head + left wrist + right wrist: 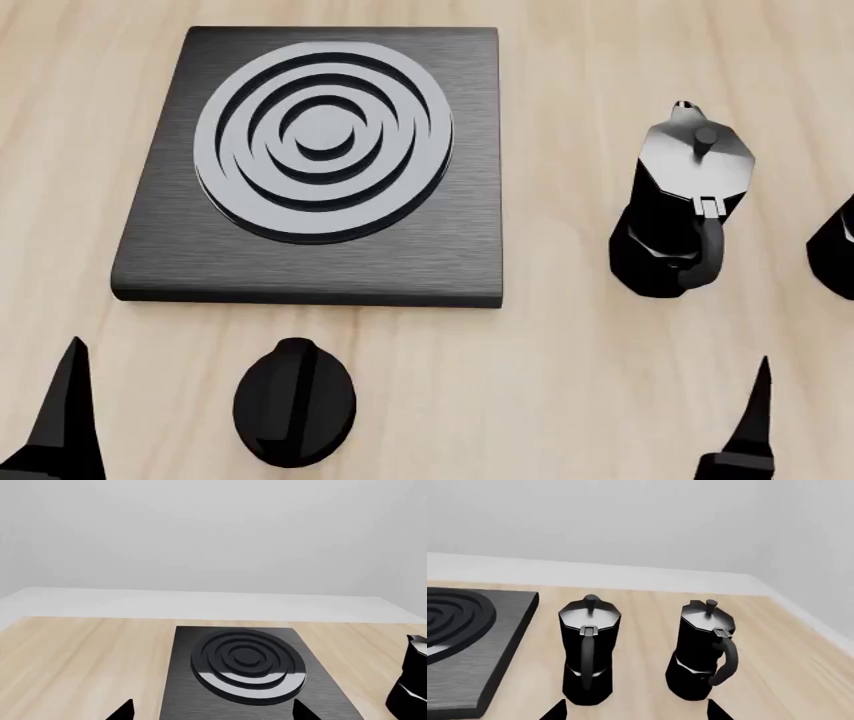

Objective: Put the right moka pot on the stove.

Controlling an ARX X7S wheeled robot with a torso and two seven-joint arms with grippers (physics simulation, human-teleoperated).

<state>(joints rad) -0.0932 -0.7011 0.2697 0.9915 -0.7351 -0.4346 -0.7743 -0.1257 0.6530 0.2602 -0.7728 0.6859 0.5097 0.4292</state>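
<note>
Glossy black right moka pot (pixel 704 652), upright

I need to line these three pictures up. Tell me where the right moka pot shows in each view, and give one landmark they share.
Head view: the right moka pot is cut off at the right edge, only a sliver showing.
Right wrist view: it stands whole, farther from the stove than the other moka pot.
Left wrist view: not in it; the pot at the edge is probably the other one.
Shared landmark: the stove, in all three.
</note>
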